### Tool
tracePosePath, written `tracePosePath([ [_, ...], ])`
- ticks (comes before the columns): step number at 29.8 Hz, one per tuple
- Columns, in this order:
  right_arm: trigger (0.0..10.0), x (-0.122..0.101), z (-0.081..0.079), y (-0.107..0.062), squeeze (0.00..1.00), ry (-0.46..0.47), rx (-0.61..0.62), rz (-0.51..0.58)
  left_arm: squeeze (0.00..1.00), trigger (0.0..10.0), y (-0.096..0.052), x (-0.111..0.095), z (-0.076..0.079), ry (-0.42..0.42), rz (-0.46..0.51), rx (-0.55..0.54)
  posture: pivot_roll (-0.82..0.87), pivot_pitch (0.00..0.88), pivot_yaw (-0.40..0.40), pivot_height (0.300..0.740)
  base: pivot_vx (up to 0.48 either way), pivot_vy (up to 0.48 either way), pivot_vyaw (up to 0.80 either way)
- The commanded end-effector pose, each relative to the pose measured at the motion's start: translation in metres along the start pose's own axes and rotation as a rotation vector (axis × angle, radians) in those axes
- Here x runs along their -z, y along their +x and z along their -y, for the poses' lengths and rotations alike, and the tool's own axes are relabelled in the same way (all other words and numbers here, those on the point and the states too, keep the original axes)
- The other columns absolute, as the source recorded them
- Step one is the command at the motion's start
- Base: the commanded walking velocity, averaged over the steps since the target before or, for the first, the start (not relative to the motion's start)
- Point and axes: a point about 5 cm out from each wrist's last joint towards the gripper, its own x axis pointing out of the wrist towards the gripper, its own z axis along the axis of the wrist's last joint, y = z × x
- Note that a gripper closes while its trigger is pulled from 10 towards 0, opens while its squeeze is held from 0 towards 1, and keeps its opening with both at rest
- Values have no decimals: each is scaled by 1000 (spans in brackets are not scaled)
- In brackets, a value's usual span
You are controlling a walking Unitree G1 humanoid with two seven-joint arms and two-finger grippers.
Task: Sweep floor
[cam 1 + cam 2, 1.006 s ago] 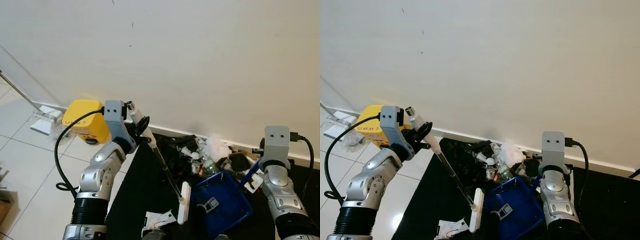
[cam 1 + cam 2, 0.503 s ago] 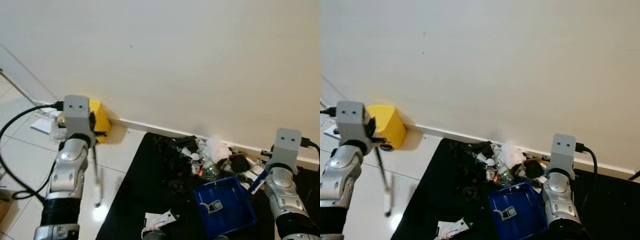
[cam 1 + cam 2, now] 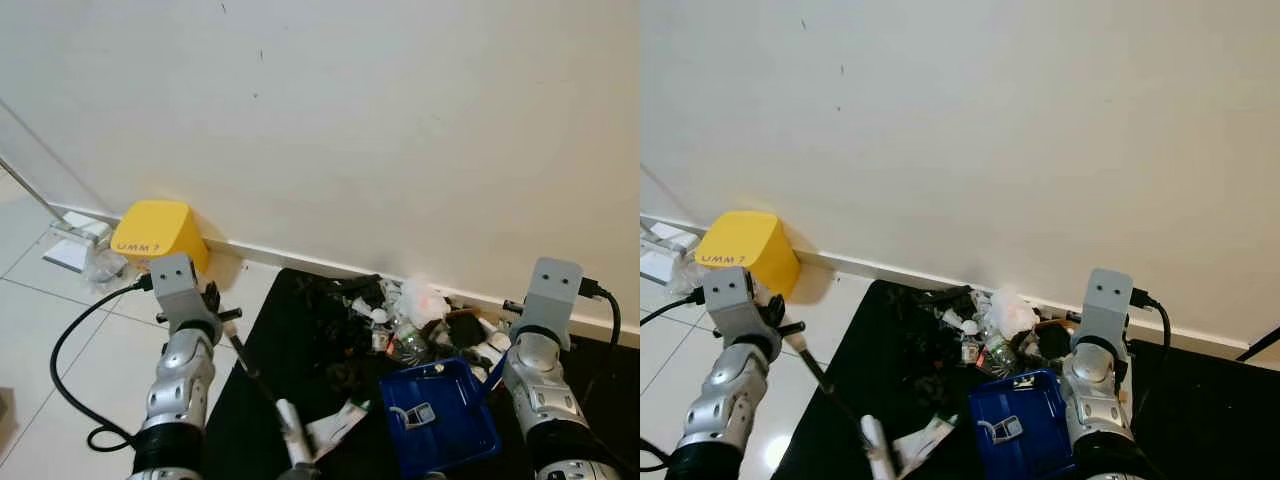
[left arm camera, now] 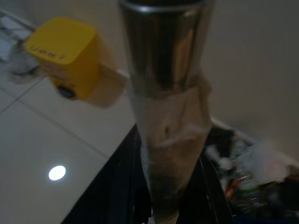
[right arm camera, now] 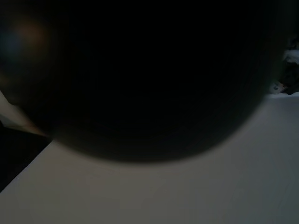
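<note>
My left gripper (image 3: 222,318) is shut on the broom's metal handle (image 4: 166,70), which has tape wrapped around it where the black fingers hold it. The handle slants down over the black mat (image 3: 260,440) to the white broom head (image 3: 292,442). Just right of the head lies a crumpled paper scrap (image 3: 336,428). A trash pile (image 3: 395,310) of wrappers and bottles lies against the wall. The blue dustpan (image 3: 455,428) sits below the pile with a small item inside. Its blue handle rises into my right gripper (image 3: 497,352). The right wrist view is dark.
A yellow box (image 3: 155,233) stands by the wall on white tiles, with a metal stand and clear bag (image 3: 85,255) to its left. A black cable (image 3: 70,350) loops over the tiles beside my left arm. The skirting board (image 3: 300,265) bounds the floor behind.
The left arm swung the broom out over the tiles and back; the head now lies on the mat left of the paper scrap. The dustpan stays with the right gripper. The camera shifted.
</note>
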Motion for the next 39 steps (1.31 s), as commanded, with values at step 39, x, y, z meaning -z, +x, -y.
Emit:
tracePosePath([
  [39, 10000, 32, -11, -10, 0, 70, -41, -157, 0, 10000, -24, -67, 89, -292, 75, 653, 15, 192, 91, 740, 0, 0, 0],
])
